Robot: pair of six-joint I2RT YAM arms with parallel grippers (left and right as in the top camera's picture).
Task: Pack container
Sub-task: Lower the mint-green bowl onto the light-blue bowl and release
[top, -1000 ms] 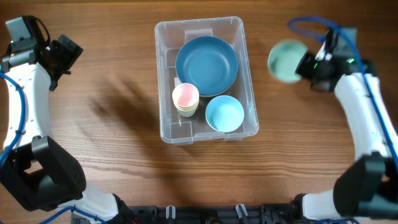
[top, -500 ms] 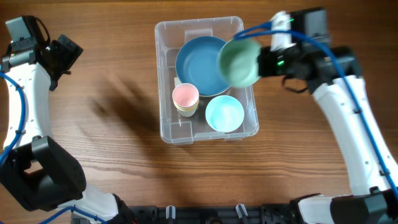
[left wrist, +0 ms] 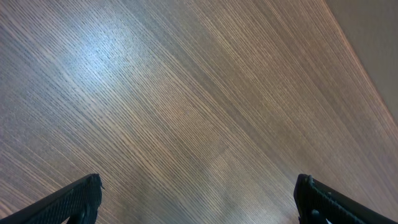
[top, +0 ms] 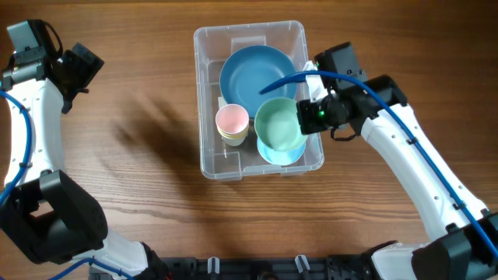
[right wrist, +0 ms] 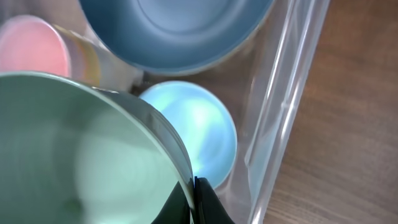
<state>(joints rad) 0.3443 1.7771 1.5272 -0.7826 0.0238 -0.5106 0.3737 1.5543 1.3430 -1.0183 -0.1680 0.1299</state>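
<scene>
The clear plastic container (top: 208, 93) stands mid-table and holds a large blue plate (top: 249, 74), a stack of cups with a pink one on top (top: 232, 121), and a light blue bowl (top: 282, 154). My right gripper (top: 305, 117) is shut on the rim of a mint green bowl (top: 278, 124) and holds it over the light blue bowl, inside the container's outline. In the right wrist view the green bowl (right wrist: 81, 155) fills the left, pinched by the fingers (right wrist: 191, 193), with the light blue bowl (right wrist: 199, 127) beneath. My left gripper (left wrist: 199, 199) is open and empty over bare wood, far left.
The wooden table (top: 140, 194) surrounds the container. The container's right wall (right wrist: 280, 118) runs close beside the held bowl. The left arm (top: 31, 93) stays at the table's left edge.
My right gripper has carried the mint green bowl from right of the container leftwards and down, to above the light blue bowl. The left arm has not moved.
</scene>
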